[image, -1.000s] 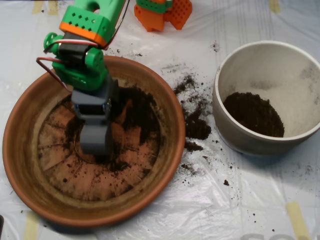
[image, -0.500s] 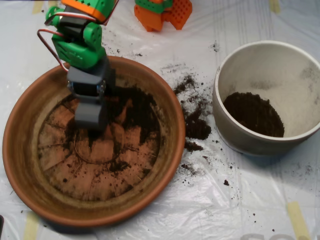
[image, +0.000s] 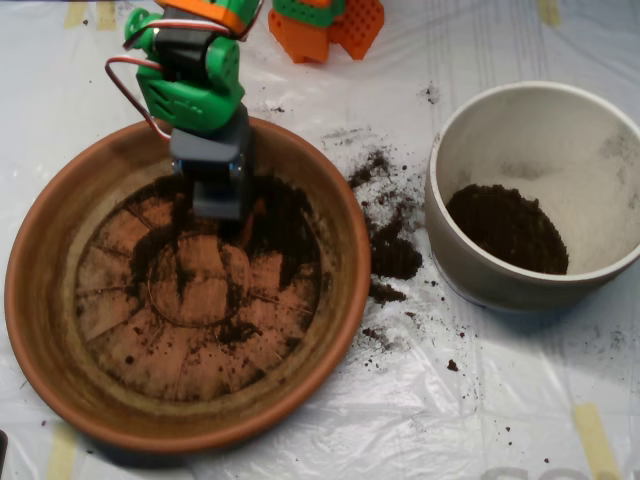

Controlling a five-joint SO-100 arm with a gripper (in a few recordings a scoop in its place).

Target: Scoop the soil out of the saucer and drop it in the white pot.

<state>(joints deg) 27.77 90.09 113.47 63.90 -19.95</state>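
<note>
A large round terracotta-orange clay saucer with a thick rim and radial ridges on its flat base was seen from above on the left of a table covered in clear plastic sheeting. Dark, crumbly potting soil was smeared thinly across the base, thickest toward the upper right of the dish. A grey clamshell scoop on a green and orange robot arm was held over the upper part of the saucer, its tip at the dark soil; whether its fingers were parted or closed could not be told. To the right, close beside the saucer, a round off-white ceramic pot with tall greyish walls was seen, a dark heap of soil lying inside it. Spilled soil crumbs were scattered on the sheeting between the two vessels. No readable writing or labels were seen.
</note>
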